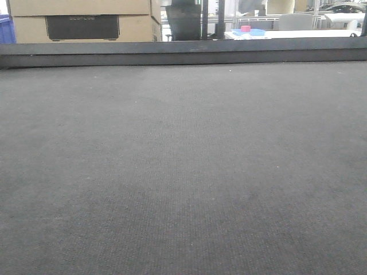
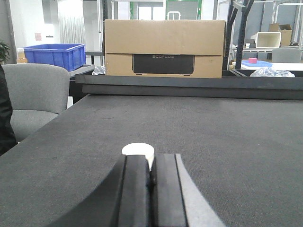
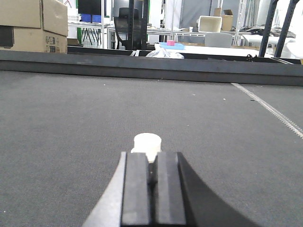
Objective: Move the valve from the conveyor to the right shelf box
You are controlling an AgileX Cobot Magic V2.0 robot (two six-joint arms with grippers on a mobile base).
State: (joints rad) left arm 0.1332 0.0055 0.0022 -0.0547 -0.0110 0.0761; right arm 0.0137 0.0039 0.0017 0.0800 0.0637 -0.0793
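The conveyor [image 1: 183, 172] is a wide dark grey woven belt that fills the front view, with a dark raised rail [image 1: 183, 52] along its far edge. No valve shows on it, and the right shelf and its box are out of view. My left gripper [image 2: 151, 158] hangs low over the belt [image 2: 213, 137], shut, its black fingers pressed together. A small white round piece [image 2: 138, 149] sits just beyond its tips; I cannot tell what it is. My right gripper [image 3: 151, 156] is shut likewise, with a similar white round piece [image 3: 147, 141] past its tips.
Behind the rail stands a large cardboard box [image 2: 164, 47]. A blue crate [image 2: 54, 54] and a grey chair [image 2: 33, 94] are off the belt's left side. A white table with a blue tray [image 1: 248, 31] stands far back. A pale seam [image 3: 270, 106] crosses the belt at right.
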